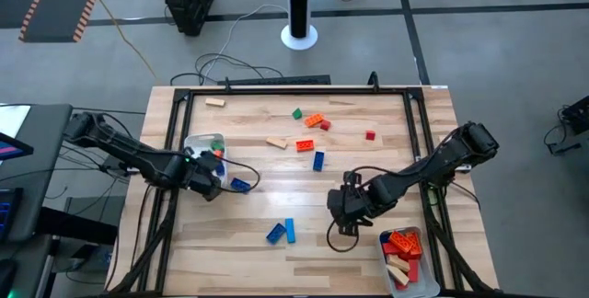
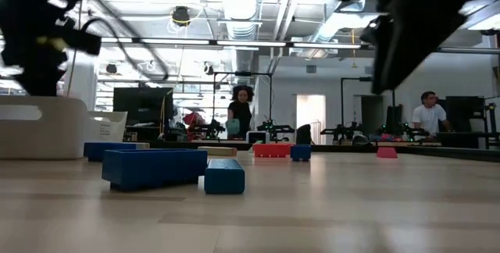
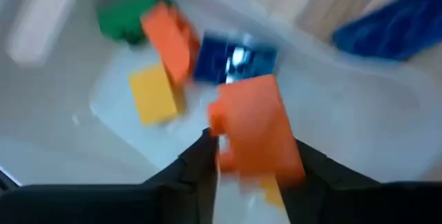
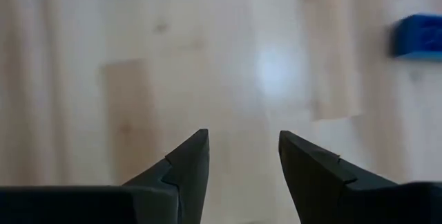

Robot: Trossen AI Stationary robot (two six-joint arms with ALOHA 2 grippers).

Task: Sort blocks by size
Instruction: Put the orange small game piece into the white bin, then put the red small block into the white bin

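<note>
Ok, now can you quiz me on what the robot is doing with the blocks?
1. True or false: the right gripper holds a blue block.
2. Which colour is the block right at the left gripper? A green, B orange, C yellow.
3. Fill in: near the table's front edge, ___ blue blocks lie side by side.

Key: 1 false, it is open and empty; 2 B; 3 two.
</note>
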